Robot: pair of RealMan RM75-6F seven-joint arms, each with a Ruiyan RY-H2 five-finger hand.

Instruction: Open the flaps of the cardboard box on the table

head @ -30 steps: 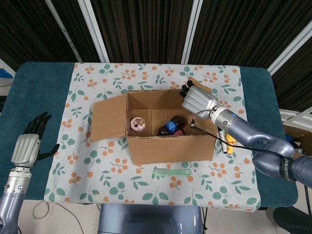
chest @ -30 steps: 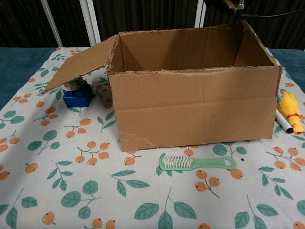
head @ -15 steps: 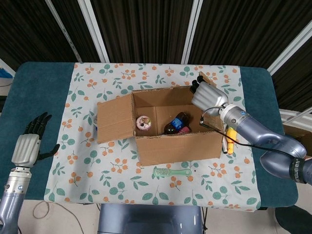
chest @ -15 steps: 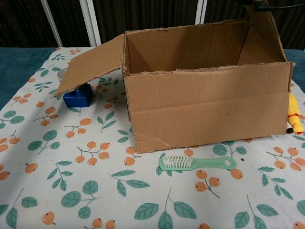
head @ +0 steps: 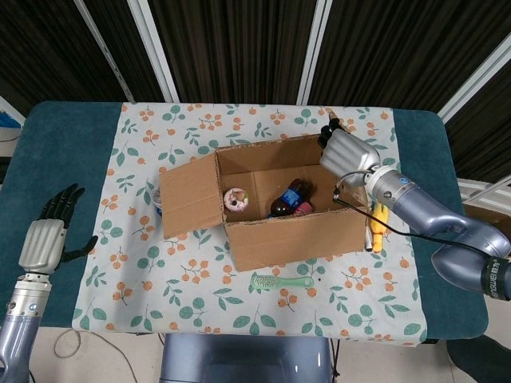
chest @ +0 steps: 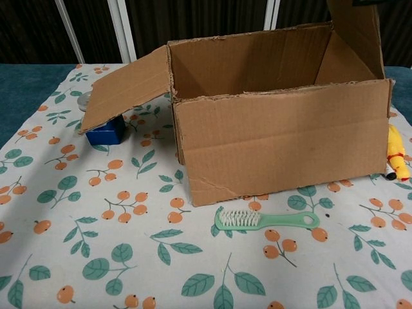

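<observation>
Head view, then chest view: box open at the left, right hand at its far right corner

Head view: the cardboard box [head: 291, 215] sits near the middle of the table [head: 68, 159], on a floral cloth [head: 184, 128], turned slightly askew. Its left flap [head: 190, 195] lies folded outward. Inside the box rest a dark bottle with a blue label [head: 290, 199] and a pink doughnut-like item [head: 236, 200]. The right hand [head: 347, 152] rests on the box's far right corner against the right flap [head: 334, 126]; its dark fingers are visible, curled at the flap's top edge, but whether they pinch the flap cannot be told. The left hand [head: 49, 233] hovers over the table's left edge, well apart from the box, fingers spread and holding nothing. A green brush [head: 281, 282] lies on the cloth just in front of the box. A yellow toy [head: 378, 219] lies beside the box's right wall.

Chest view: the box fills the middle, its front wall facing the camera. The left flap slopes down and outward over a blue object [chest: 106, 130]. The right flap stands upright at the upper right. The green brush lies before the box, apart from it. The yellow toy shows at the right edge. Neither hand is clearly visible here.
</observation>
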